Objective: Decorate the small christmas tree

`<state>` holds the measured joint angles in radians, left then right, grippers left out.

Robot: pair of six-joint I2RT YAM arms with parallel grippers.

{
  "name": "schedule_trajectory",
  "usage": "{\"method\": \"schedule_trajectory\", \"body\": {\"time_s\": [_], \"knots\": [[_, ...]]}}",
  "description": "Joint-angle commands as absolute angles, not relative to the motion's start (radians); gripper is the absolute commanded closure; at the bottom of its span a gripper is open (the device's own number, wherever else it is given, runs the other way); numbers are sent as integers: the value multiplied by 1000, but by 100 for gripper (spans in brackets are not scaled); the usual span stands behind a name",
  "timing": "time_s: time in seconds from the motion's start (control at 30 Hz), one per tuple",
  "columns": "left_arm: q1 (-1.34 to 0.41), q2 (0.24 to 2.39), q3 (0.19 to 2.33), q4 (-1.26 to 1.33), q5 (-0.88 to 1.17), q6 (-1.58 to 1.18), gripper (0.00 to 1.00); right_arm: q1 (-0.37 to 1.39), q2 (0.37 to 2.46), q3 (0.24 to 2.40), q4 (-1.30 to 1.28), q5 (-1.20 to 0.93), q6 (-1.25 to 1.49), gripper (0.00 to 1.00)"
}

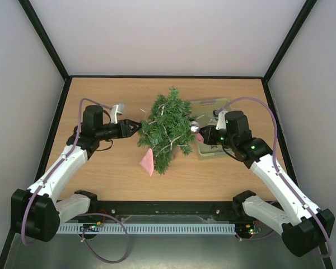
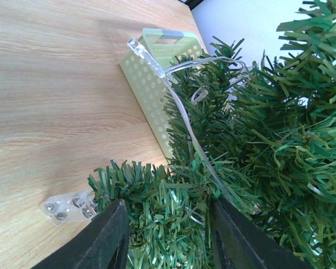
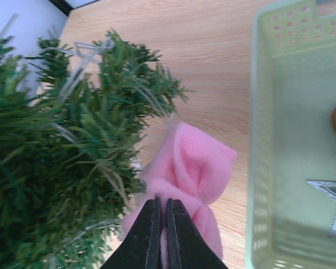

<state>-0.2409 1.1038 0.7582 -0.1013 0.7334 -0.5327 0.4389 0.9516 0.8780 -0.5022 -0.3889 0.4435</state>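
One bristly small christmas tree (image 1: 168,126), left gripper (image 2: 168,227) apart, right gripper (image 3: 162,224) clamped on soft pink bow (image 3: 199,162)

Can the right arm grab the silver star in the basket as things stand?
Probably not yet: the right gripper is shut on the pink bow. The silver star lies uncovered in the basket beside it, so reach looks fine once freed.

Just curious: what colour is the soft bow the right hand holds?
Pink; the bow shows clearest in the right wrist view.
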Motion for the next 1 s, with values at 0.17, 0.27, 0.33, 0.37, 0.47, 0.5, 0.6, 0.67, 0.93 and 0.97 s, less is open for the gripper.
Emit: {"method": "schedule_trajectory", "body": {"time_s": [0.17,0.27,0.33,0.37,0.47,0.5,0.6,0.67,0.93,0.97], "knots": [[-238,1071,748,-105,753,-534,69,442,952,847,-312,-524,504,98],[-246,1051,730,-108,755,-548,73,442,978,855,-275,-520,500,98],[-250,1035,715,-114,756,-555,77,442,1001,864,-258,-523,494,98],[-254,1025,708,-115,755,-562,78,442,1011,868,-249,-522,487,98],[-264,989,679,-99,753,-593,81,442,1043,876,-226,-505,461,98],[-269,978,669,-88,753,-607,81,442,1054,880,-218,-499,450,98],[-289,946,636,-47,750,-660,81,442,1080,887,-196,-475,420,98],[-308,929,614,-18,741,-695,81,442,1099,895,-182,-468,407,98],[-364,895,561,9,685,-747,76,442,1130,908,-106,-495,397,98],[-368,893,554,20,684,-757,76,442,1133,909,-97,-498,398,98]]}}
